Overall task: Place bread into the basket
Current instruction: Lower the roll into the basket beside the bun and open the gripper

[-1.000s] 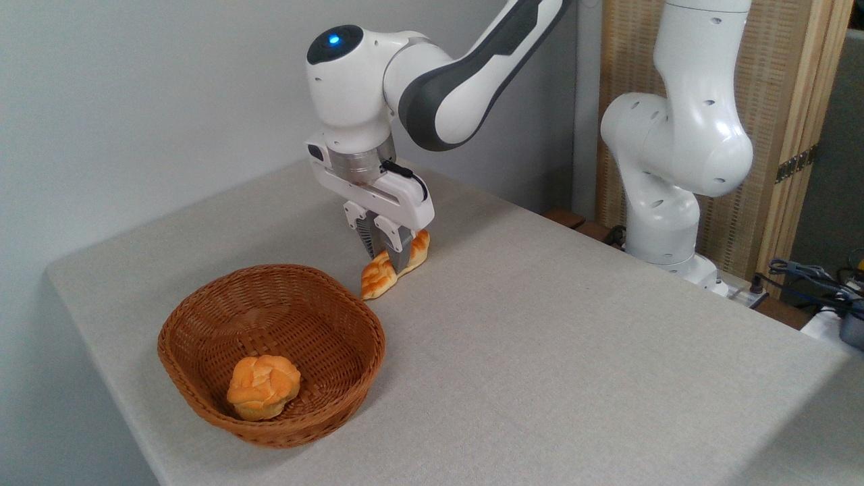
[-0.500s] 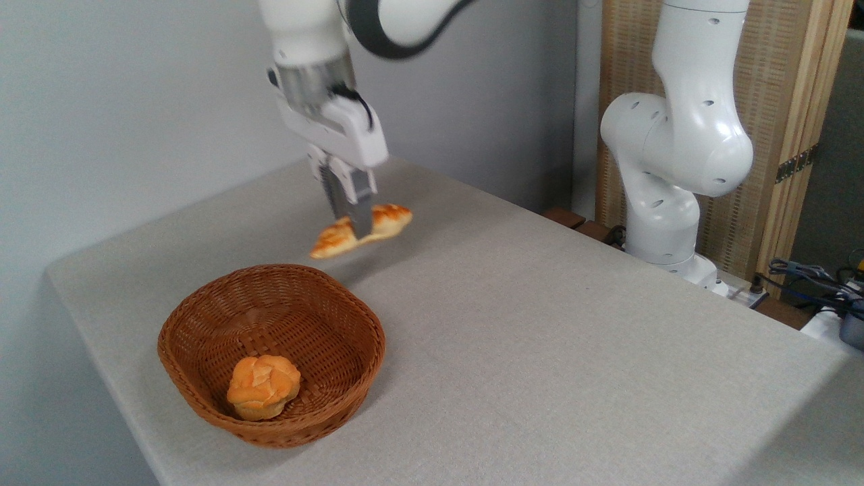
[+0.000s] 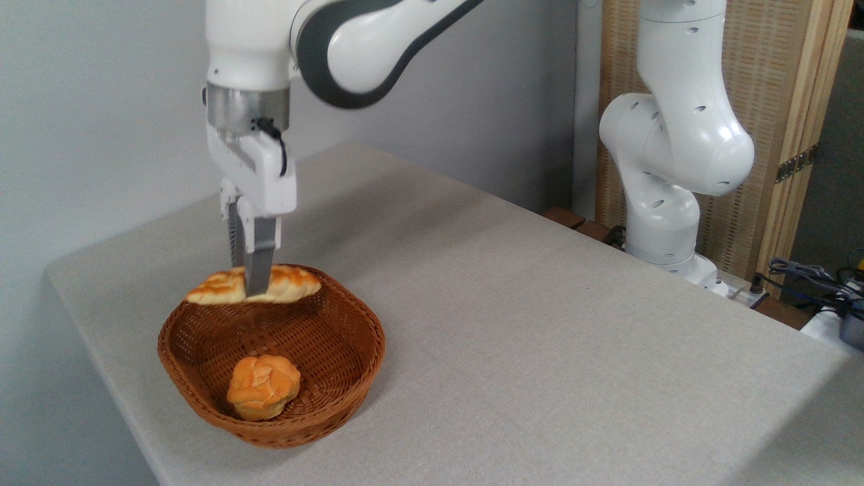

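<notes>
Table [image 3: 540, 324] grey cloth, wall [image 3: 101, 101] pale grey

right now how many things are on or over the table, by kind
bread stick: 1, held in the gripper above the basket
round bun: 1, lying in the basket
basket: 1
total: 3
</notes>
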Robot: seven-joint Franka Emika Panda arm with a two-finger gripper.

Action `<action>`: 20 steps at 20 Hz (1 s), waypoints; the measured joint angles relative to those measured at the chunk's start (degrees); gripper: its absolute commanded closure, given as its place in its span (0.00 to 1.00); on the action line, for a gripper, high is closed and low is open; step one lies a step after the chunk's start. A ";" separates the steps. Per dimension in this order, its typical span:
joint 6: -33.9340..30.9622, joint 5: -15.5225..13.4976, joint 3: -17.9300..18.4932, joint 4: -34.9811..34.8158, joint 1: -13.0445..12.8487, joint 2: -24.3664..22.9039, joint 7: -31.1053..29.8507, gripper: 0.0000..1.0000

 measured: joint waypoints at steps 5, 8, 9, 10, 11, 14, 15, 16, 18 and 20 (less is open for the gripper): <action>0.65 0.09 -0.07 0.52 -0.12 1.01 0.00 0.00; 0.65 0.09 -0.25 0.52 -0.13 1.04 0.00 0.00; 0.65 0.09 -0.33 0.52 -0.13 1.05 0.00 0.00; 0.65 0.09 -0.38 0.52 -0.13 1.05 0.00 0.00; 0.65 0.10 -0.39 0.52 -0.13 1.05 0.00 0.00; 0.65 0.10 -0.57 0.52 -0.13 1.05 0.00 0.00; 0.65 0.10 -0.63 0.53 -0.13 1.05 0.00 0.00; 0.65 0.10 -0.69 0.55 -0.14 1.05 0.00 0.00; 0.65 0.10 -0.72 0.66 -0.14 1.05 -0.02 0.00; 0.65 0.10 -0.72 0.96 -0.13 1.04 -0.07 0.00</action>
